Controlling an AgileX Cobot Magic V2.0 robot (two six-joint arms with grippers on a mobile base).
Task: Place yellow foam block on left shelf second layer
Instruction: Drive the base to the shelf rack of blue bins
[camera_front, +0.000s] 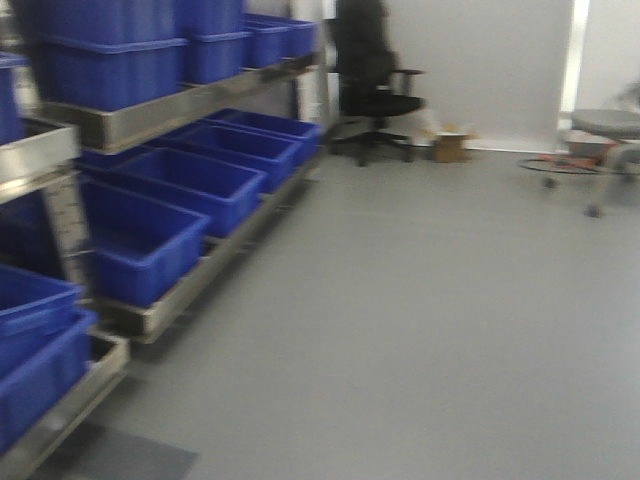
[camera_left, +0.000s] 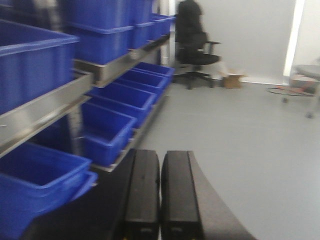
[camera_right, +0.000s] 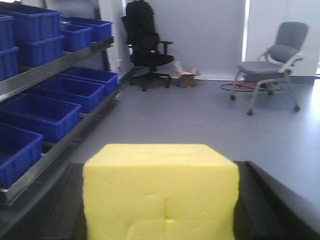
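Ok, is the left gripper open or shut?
Shut. On the left gripper the two black fingers lie side by side with only a thin seam between them, nothing held.

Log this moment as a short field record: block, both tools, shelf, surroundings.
block: yellow foam block, not yet on the shelf
holder: right tool, closed on the block
other arm: left tool, fingers together, empty
shelf: metal shelf on the left, tiers lined with blue bins
background: black office chair, grey chair, cardboard box
image quality: front view blurred
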